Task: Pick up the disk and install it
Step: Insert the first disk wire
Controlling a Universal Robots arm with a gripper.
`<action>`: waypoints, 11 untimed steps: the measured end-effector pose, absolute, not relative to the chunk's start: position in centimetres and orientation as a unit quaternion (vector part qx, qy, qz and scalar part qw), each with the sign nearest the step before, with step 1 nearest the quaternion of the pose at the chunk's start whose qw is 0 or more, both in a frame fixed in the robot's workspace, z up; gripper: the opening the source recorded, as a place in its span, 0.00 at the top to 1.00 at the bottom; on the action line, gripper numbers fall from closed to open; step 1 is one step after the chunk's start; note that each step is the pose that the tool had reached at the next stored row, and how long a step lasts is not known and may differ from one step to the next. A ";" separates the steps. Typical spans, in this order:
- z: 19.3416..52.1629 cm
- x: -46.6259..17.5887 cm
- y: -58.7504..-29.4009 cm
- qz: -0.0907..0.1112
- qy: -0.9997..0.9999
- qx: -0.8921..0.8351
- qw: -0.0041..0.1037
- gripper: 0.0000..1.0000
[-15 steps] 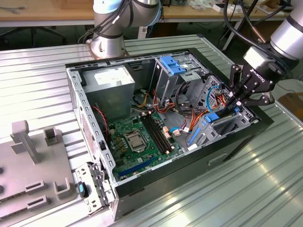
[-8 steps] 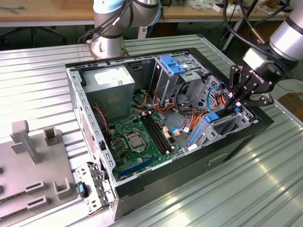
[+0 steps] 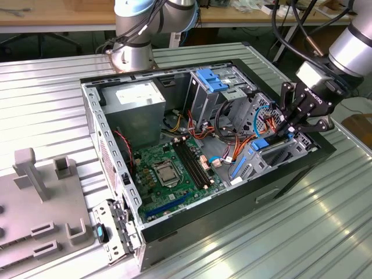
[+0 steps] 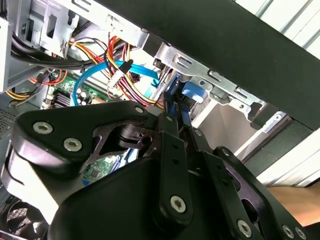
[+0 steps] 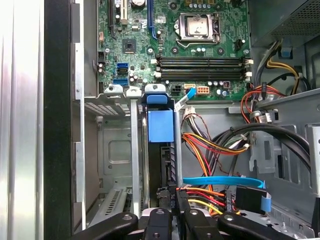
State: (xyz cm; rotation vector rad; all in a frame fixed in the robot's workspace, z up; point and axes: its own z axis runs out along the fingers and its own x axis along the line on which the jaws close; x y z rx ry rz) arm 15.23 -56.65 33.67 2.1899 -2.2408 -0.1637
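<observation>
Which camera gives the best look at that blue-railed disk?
The first wrist view: the disk stands edge-on in its slot, blue tab clear, above the gripper. The exterior view shows a small blue patch; the second wrist view, blue rails past the gripper.

Ribbed metal tabletop [image 3: 52, 99], brightly lit.
Behind its far edge, a wooden bench [image 3: 64, 17]; dark floor [image 3: 52, 43] underneath.

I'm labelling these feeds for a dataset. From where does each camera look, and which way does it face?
Exterior view: off the arm, above the open computer case, looking down at the motherboard; the pincer sits at the exterior view's right.
First wrist view: on the arm, looking into the case past the pincer at the disk in its bay.
Second wrist view: on the arm, close behind the pincer, facing the case wall.
Both wrist views share the disk's blue rail.
</observation>
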 end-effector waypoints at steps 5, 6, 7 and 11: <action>33.6 15.2 -56.7 -0.053 -0.714 0.698 0.002 0.84; 33.6 15.2 -56.7 -0.053 -0.714 0.698 0.002 0.84; 33.5 15.2 -56.7 -0.053 -0.714 0.698 0.001 0.83; 34.2 15.2 -56.7 -0.053 -0.714 0.698 0.001 0.76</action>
